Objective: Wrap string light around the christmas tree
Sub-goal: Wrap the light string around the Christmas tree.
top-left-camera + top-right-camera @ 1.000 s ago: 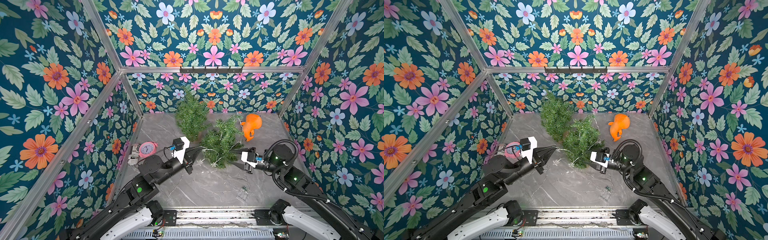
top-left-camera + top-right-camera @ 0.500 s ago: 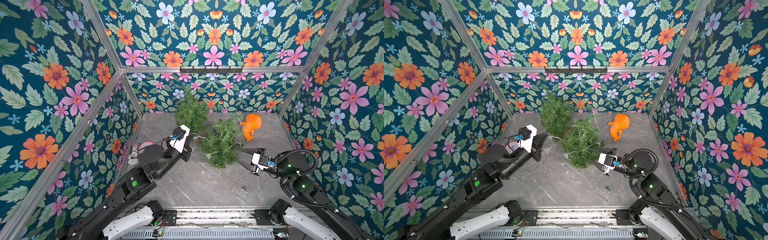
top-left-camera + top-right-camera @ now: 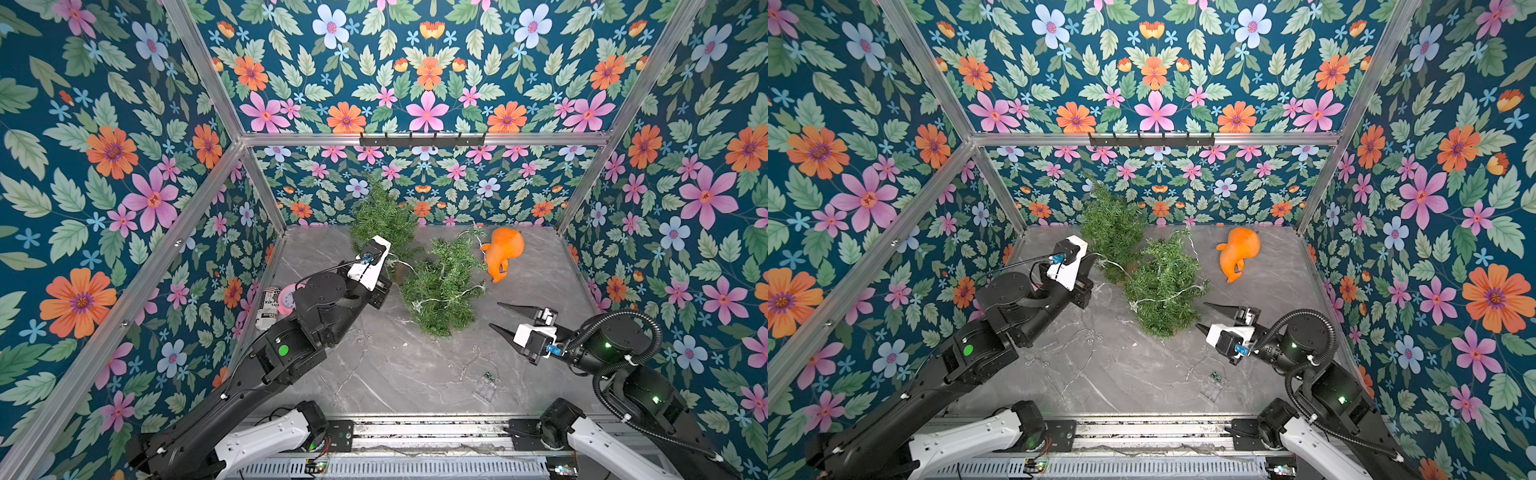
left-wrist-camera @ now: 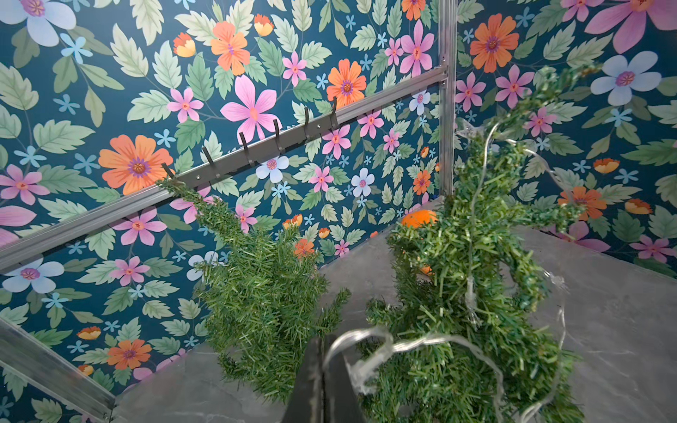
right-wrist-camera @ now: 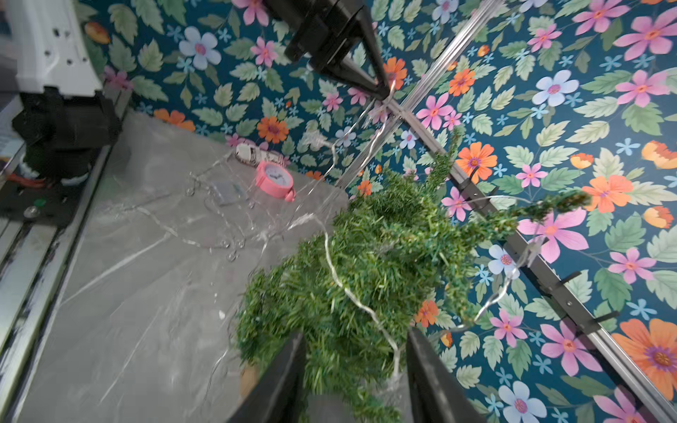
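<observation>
christmas tree (image 3: 444, 286): mid-table (image 3: 395, 374), tip bent over, near the orange toy (image 3: 503, 251); upright or leaning, cannot tell
string light (image 4: 370, 330): thin clear wire, draped loosely across the christmas tree's branches, one run leading off to the left gripper, more slack lying loose on the table in front
left gripper (image 4: 322, 342): raised just beside the christmas tree, between it and the second tree (image 3: 380, 220); jaws pressed together, string light pinched at the tips (plain in the left wrist view)
right gripper (image 3: 495, 316): raised, near the christmas tree on the front side, touching nothing; jaws moderately apart, empty, lower branches framed between the fingers (image 5: 289, 366) in the right wrist view
second tree: upright against the back wall, just behind the left gripper in both top views
pink clock (image 5: 274, 179): by the left wall, beside a printed can (image 5: 256, 157), well apart from the right gripper
</observation>
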Available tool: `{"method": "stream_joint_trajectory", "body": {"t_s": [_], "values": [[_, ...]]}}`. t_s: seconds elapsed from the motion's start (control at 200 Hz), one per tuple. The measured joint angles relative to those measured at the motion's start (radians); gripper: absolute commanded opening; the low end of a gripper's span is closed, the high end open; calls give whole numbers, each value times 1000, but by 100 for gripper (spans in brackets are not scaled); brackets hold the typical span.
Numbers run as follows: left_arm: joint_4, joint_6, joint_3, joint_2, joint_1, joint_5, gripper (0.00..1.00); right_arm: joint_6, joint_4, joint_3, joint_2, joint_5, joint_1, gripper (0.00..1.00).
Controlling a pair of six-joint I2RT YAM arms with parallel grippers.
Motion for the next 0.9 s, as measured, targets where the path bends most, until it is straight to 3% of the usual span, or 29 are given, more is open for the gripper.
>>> {"method": "stream_joint_trajectory", "body": {"t_s": [0.23, 0.405, 0.44, 0.505, 0.655, 0.9], "values": [[0, -1, -21, -9, 0, 8, 0, -237, -420, 15, 48, -4, 0, 64], [5, -7, -47, -29, 0, 24, 0, -408, -593, -66, 114, 47, 0, 68], [6, -7, -54, -33, 0, 27, 0, -434, -615, -90, 129, 59, 4, 75], [6, -9, -61, -39, 0, 42, 0, -480, -644, -137, 165, 88, 23, 89], [16, -26, -74, -55, 0, 82, 0, -558, -644, -234, 267, 186, 88, 93], [35, -46, -122, -91, 0, 131, 0, -607, -555, -249, 476, 229, 100, 97]]}}
